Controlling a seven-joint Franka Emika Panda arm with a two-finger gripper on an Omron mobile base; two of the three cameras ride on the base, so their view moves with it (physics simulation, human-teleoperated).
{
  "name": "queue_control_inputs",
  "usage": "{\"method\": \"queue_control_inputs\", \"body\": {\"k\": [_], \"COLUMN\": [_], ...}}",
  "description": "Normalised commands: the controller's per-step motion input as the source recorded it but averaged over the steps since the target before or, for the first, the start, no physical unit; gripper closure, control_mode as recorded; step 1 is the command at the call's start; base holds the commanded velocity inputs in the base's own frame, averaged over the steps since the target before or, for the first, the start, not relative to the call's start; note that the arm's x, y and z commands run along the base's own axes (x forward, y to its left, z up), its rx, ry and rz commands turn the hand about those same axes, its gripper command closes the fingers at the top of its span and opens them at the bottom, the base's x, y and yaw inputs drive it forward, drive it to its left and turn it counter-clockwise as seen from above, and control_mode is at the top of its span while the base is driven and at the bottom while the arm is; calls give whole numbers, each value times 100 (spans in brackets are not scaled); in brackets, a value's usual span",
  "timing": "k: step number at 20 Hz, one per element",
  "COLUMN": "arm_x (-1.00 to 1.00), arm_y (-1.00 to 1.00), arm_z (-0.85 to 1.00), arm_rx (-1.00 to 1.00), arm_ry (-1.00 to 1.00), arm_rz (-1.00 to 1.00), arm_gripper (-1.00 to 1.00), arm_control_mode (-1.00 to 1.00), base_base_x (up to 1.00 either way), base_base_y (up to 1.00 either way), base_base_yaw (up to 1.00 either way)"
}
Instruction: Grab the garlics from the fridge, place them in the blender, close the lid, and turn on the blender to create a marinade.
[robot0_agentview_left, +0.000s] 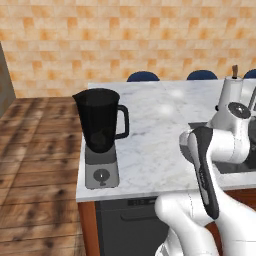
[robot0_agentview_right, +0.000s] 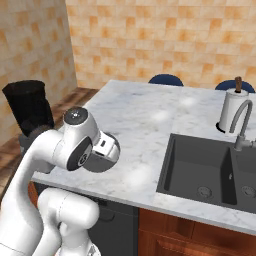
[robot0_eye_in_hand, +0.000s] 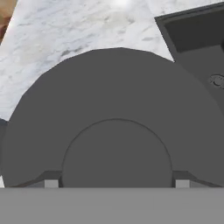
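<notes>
Lid (robot0_eye_in_hand: 116, 131) sitting wedged between my fingers (robot0_eye_in_hand: 51, 183) | my gripper (robot0_eye_in_hand: 116, 183) pinching it by its raised centre, above marble counter (robot0_agentview_left: 150, 150) | blender (robot0_agentview_left: 100, 130) standing open-mouthed at counter's left edge, sink (robot0_agentview_right: 200, 165) to the right.

**Arm folded, jaws wide on the lid**

The white arm (robot0_agentview_left: 220, 145) rises from the base and bends sharply. 1 dark-sided link slants downward in the left base view. In the hand view the gripper (robot0_eye_in_hand: 116, 183) stands spread wide. Its 2 finger tips (robot0_eye_in_hand: 51, 183) flank the raised centre of the lid (robot0_eye_in_hand: 116, 100) and clasp it.
</notes>
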Motion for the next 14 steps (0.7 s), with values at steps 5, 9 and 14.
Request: {"method": "queue_control_inputs", "body": {"k": [5,9,14], "arm_x": [-32,-13,-2], "arm_y": [26,55,67], "arm_z": [100,100,100], "arm_rx": [0,-1,-4], "arm_ry": [-7,-2,0], "arm_rz": [3,4,6], "arm_gripper": [100,100,100], "arm_control_mode": [-100,-100,-100], "base_base_x": [0,0,0], "base_base_y": [0,0,0], "base_base_yaw": [0,0,0]}}
